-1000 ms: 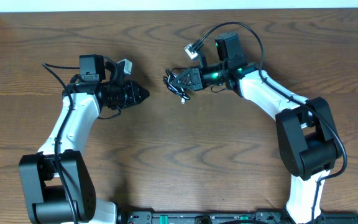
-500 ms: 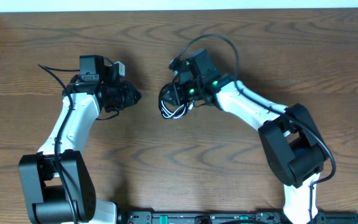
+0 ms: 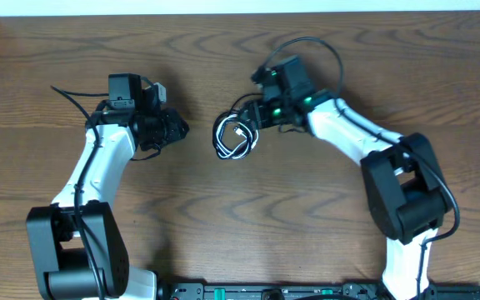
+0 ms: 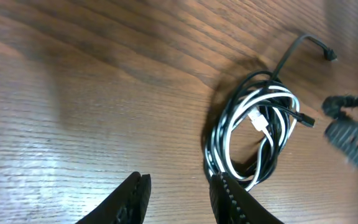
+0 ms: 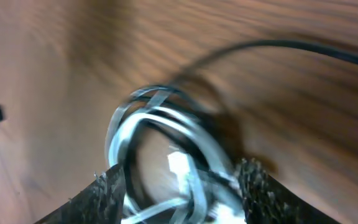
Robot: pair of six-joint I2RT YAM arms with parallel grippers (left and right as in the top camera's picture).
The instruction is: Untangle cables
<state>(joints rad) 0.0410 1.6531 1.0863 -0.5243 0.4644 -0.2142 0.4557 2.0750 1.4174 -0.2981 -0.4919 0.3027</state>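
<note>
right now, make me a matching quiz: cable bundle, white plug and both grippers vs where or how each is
1 cable bundle
2 white plug
3 left gripper
4 right gripper

A inside the coil's loop
B open, only table between its fingers
C coiled, lying flat
D open, coil between its fingers in its own view

Pairs: 1-C, 2-A, 3-B, 4-D

Robotics lab bench: wood-grain table (image 3: 248, 225), two robot arms (image 3: 98, 162).
</note>
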